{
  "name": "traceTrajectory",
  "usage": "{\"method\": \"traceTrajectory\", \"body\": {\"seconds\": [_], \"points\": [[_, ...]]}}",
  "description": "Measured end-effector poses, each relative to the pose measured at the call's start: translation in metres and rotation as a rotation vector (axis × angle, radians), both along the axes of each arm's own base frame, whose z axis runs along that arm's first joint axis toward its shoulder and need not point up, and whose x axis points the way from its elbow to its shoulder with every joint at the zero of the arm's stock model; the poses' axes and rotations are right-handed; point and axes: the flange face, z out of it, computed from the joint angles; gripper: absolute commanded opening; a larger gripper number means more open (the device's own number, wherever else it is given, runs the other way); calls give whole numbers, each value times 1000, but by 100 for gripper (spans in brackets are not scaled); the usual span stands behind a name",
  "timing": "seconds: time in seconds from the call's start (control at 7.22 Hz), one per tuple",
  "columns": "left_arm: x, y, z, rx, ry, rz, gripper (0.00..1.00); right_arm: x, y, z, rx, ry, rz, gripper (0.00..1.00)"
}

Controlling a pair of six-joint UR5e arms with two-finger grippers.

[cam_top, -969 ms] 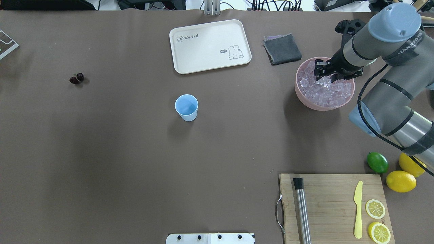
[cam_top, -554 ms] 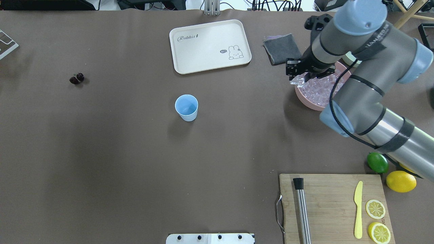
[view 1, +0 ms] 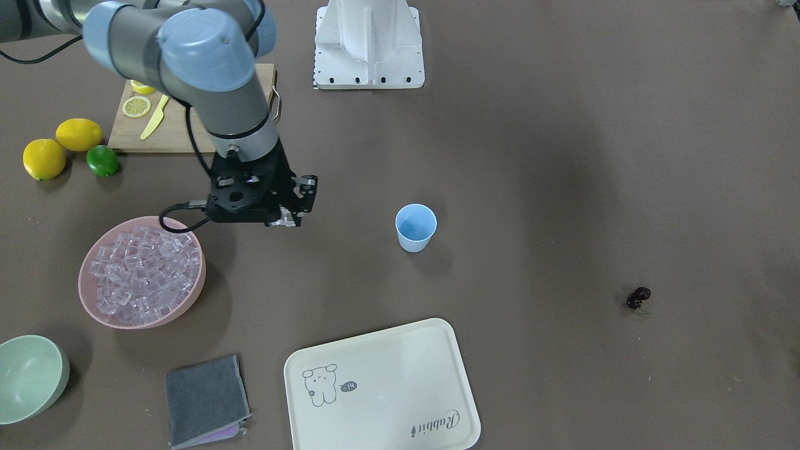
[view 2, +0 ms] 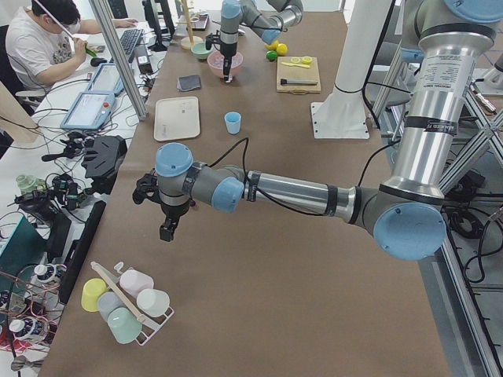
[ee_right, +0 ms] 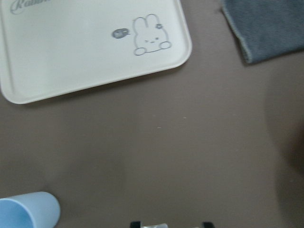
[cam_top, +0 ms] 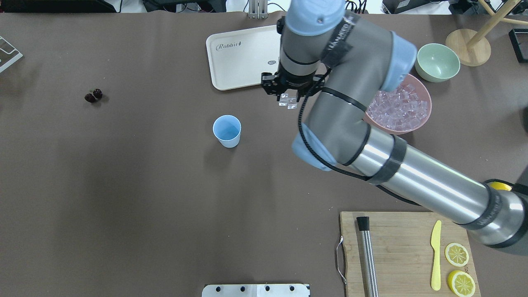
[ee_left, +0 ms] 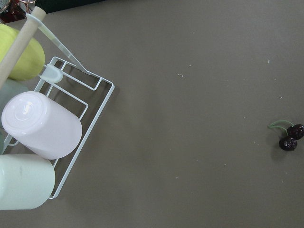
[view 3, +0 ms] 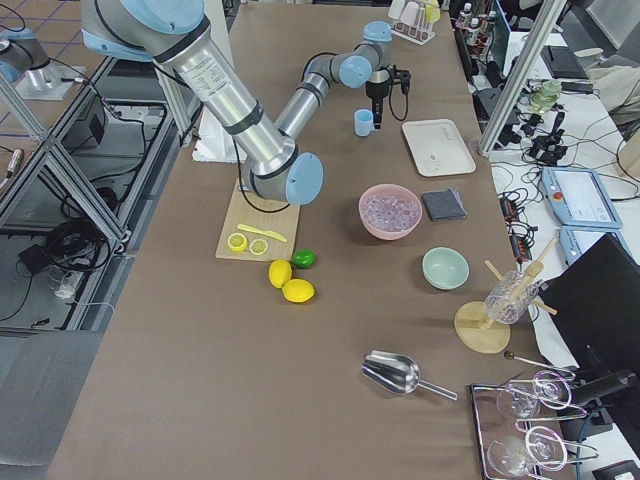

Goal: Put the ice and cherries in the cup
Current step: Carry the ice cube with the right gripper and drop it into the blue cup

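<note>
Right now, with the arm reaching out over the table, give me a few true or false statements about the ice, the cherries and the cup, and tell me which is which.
1. The right arm's jaws grip clear glassy ice cubes. True.
2. The small light blue tapered cup has ice in it. False: it looks empty.
3. The pair of dark red cherries lies on the cream rabbit tray. False: they lie on the brown table, far from that tray.
4. The wide pink bowl is heaped with ice. True.
5. The held cubes hang directly over the cup. False: they are off to its side, between bowl and cup.
</note>
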Motion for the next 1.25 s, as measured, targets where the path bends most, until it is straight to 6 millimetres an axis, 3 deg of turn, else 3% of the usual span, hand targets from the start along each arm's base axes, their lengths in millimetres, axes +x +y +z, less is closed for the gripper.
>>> {"method": "traceTrajectory", "body": {"seconds": [0.14, 0.42, 0.69, 1.25], "points": [[0, 0, 0, 3, 0, 0, 98, -28, -3, -21, 8, 2, -10, 0], [0, 0, 0, 5, 1, -1, 98, -65, 8, -41, 43, -11, -17, 0], [0, 0, 0, 5, 1, -1, 98, -93, 21, -45, 72, -25, -18, 0], [0, 0, 0, 4, 1, -1, 98, -122, 38, -41, 114, -43, -29, 0]]}}
